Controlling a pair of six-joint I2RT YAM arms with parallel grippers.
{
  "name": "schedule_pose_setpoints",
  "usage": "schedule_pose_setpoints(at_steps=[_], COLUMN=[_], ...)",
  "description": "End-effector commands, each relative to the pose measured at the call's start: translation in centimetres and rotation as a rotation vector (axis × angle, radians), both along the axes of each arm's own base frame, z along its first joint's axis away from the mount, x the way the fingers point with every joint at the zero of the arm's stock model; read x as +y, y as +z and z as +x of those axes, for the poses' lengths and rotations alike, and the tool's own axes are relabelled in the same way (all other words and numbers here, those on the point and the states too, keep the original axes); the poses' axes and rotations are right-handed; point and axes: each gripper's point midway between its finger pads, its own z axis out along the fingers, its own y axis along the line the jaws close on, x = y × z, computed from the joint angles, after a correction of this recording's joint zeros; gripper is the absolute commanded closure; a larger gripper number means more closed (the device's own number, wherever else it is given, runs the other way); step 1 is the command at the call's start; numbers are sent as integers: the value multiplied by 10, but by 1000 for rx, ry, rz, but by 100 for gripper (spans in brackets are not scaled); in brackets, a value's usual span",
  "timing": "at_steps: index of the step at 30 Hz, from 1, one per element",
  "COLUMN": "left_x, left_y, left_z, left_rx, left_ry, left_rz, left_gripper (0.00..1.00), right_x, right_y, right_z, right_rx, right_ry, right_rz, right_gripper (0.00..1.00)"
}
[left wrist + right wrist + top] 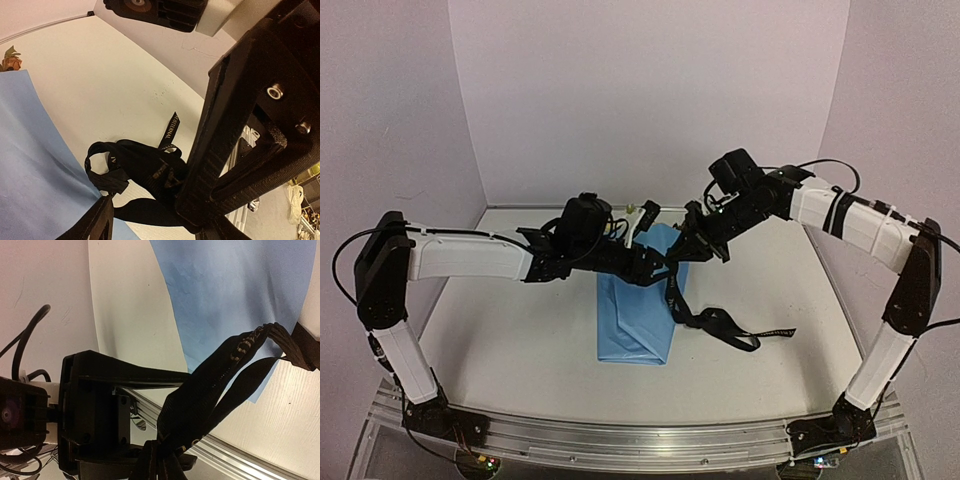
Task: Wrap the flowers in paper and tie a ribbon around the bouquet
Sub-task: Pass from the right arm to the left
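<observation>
Ribbon (678,292) — one, black — held up at the right edge of one bouquet (635,320).

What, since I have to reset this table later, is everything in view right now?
paper: one, light blue, lying mid-table, wrapped around the flowers
flowers: count unclear, rust bloom and green leaf showing, at the paper's far end, mostly hidden
ribbon: one, black with pale lettering, looped at the paper's right edge, tail trailing right across the table
table: one, white, under everything
rail: one, silver, along the near edge
arms: two, white and black, bolted at the near edge
left gripper: one, black, open, ribbon lying between its fingers
right gripper: one, black, shut on the ribbon, above the paper's far right part
</observation>
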Motion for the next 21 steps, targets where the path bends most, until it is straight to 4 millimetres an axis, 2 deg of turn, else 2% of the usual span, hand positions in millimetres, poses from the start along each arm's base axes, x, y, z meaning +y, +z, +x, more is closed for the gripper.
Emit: schedule_pose_setpoints(at_steps=[1, 5, 8, 11, 12, 13, 15, 18, 21], left_x=[-5, -12, -20, -27, -28, -27, -20, -3, 11], left_y=[35, 27, 29, 33, 34, 35, 34, 24, 17], left_z=[-5, -5, -7, -6, -5, -3, 5, 12, 12], left_rx=[-46, -48, -75, -85, -82, -80, -70, -36, -4], left_ry=[-12, -7, -8, -12, -6, 10, 78, 188, 244], left_rz=[-93, -77, -72, -75, -78, -81, -82, -76, -75], left_gripper=[43, 44, 49, 62, 73, 84, 97, 100, 100], right_x=[-10, -10, -14, -21, -23, -26, -38, -64, -103], right_y=[12, 21, 24, 25, 25, 23, 19, 10, -12], right_z=[-15, -20, -27, -35, -38, -41, -48, -57, -59], right_rx=[-50, -74, -79, -74, -79, -82, -104, -163, -209], right_ry=[29, 44, 63, 83, 95, 106, 125, 142, 131], right_rz=[-18, -12, -24, -39, -46, -58, -92, -171, -305], right_gripper=[99, 99, 99, 99, 96, 92, 82, 64, 49])
